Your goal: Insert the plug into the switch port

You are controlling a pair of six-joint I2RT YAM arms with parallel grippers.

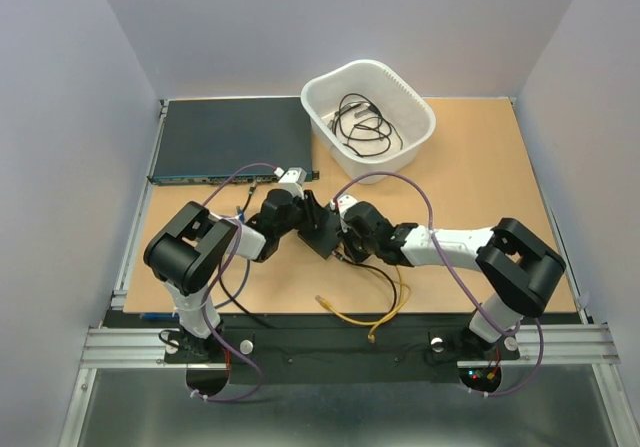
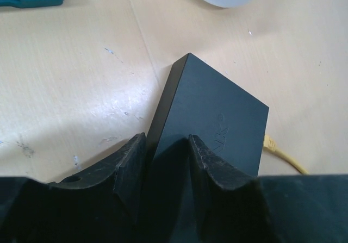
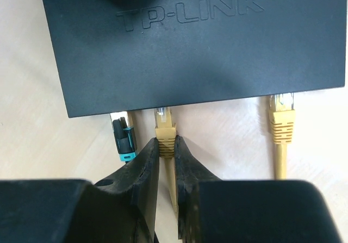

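The small flat black box (image 3: 196, 47) marked TP-LINK lies between both arms in the middle of the table (image 1: 322, 237). My right gripper (image 3: 166, 142) is shut on a yellow plug (image 3: 165, 128). The plug's clear tip is at the box's near edge, just under its lip. The switch port itself is hidden beneath that edge. A black and teal plug (image 3: 123, 137) sits to its left and a second yellow plug (image 3: 281, 120) to its right along the same edge. My left gripper (image 2: 166, 139) grips the box's opposite corner (image 2: 212, 107), one finger on its side and one on its top.
A wide dark rack unit (image 1: 230, 137) lies at the back left. A white bin (image 1: 412, 102) holding black cable stands at the back centre. Yellow cable (image 1: 385, 312) loops on the table near the front edge, between the arm bases.
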